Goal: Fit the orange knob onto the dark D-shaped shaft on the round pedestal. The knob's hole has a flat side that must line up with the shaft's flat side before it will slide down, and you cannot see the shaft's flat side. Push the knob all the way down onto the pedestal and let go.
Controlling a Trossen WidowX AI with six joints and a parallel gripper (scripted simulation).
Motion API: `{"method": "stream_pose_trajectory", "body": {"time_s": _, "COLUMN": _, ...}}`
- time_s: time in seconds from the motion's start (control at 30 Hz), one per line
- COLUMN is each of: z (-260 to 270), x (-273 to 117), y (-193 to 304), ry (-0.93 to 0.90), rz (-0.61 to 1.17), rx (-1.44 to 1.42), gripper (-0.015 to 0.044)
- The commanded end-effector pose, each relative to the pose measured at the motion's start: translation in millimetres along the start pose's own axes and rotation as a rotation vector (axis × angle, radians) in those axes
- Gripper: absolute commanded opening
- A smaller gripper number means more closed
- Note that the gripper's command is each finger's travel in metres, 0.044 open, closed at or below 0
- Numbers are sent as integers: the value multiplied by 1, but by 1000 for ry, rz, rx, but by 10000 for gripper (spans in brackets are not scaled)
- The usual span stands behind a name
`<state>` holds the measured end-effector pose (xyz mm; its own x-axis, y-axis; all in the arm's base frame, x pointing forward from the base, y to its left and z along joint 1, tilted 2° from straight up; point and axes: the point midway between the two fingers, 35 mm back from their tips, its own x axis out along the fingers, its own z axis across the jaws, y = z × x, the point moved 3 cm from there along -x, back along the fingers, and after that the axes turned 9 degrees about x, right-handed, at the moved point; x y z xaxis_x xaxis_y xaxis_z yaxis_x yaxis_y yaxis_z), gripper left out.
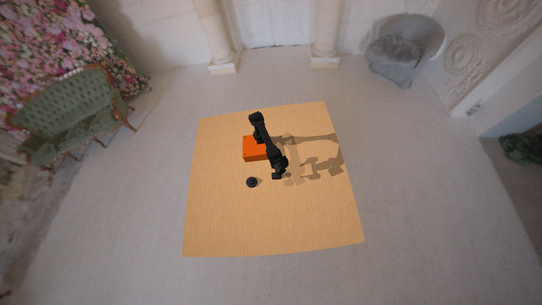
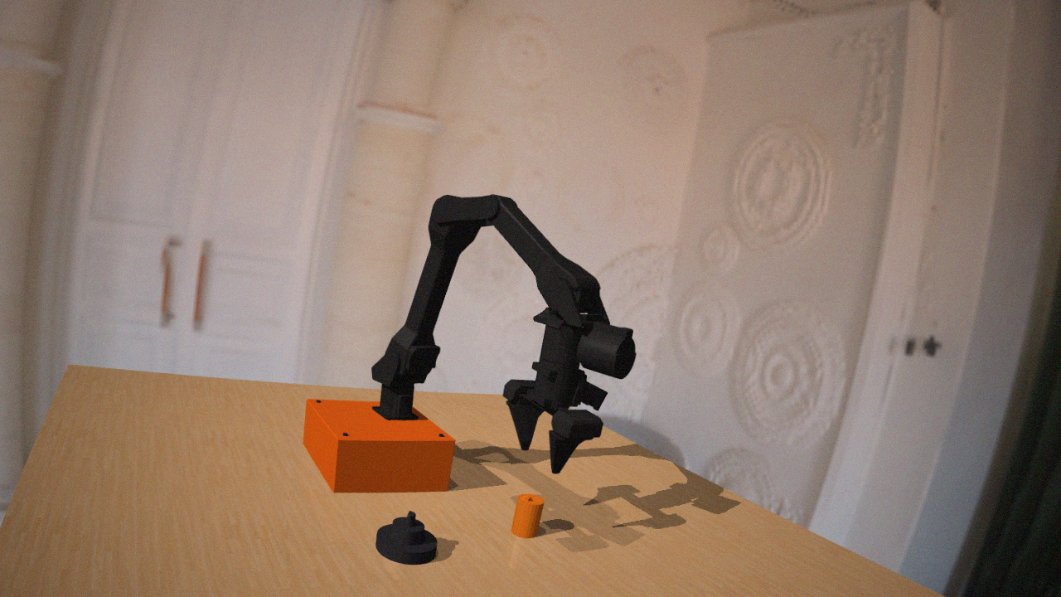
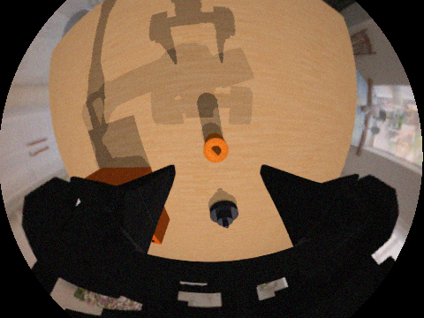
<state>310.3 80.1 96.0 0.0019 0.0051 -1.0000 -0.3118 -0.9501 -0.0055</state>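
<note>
The orange knob (image 2: 527,517) (image 3: 208,151) stands upright on the table, apart from the pedestal, with its D-shaped hole facing up. In the wrist view the hole's flat side seems to face lower left. The arm hides the knob in the top view. The dark round pedestal (image 1: 251,182) (image 2: 395,548) (image 3: 223,208) stands on the table with its short shaft (image 2: 411,518) bare and pointing up. The shaft's flat side cannot be made out. My gripper (image 2: 540,461) (image 3: 219,169) is open and empty, pointing down above the table, higher than the knob.
The orange base box (image 1: 253,147) (image 2: 393,466) (image 3: 118,175) carries the arm at the rear of the wooden table (image 1: 227,223) (image 2: 185,475) (image 3: 291,110). Shadows of the arm and gripper fall on the table beyond the knob.
</note>
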Motion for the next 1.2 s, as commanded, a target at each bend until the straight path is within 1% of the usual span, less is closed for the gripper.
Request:
{"method": "stream_pose_trajectory", "body": {"time_s": 0.0, "z": 0, "x": -1, "y": 0, "ry": 6, "rz": 9, "rx": 21, "gripper": 440}}
{"method": "stream_pose_trajectory", "body": {"time_s": 0.07, "z": 0, "x": -1, "y": 0, "ry": 7, "rz": 9, "rx": 153, "gripper": 440}}
{"method": "stream_pose_trajectory", "body": {"time_s": 0.5, "z": 0, "x": 0, "y": 0, "ry": 12, "rz": 3, "rx": 1443, "gripper": 440}}
{"method": "stream_pose_trajectory", "body": {"time_s": 0.57, "z": 0, "x": 0, "y": 0, "ry": 12, "rz": 2, "rx": 1575, "gripper": 440}}
{"method": "stream_pose_trajectory", "body": {"time_s": 1.1, "z": 0, "x": 0, "y": 0, "ry": 12, "rz": 2, "rx": 1591, "gripper": 440}}
{"method": "stream_pose_trajectory", "body": {"time_s": 1.17, "z": 0, "x": 11, "y": 0, "ry": 12, "rz": 2, "rx": 1591, "gripper": 440}}
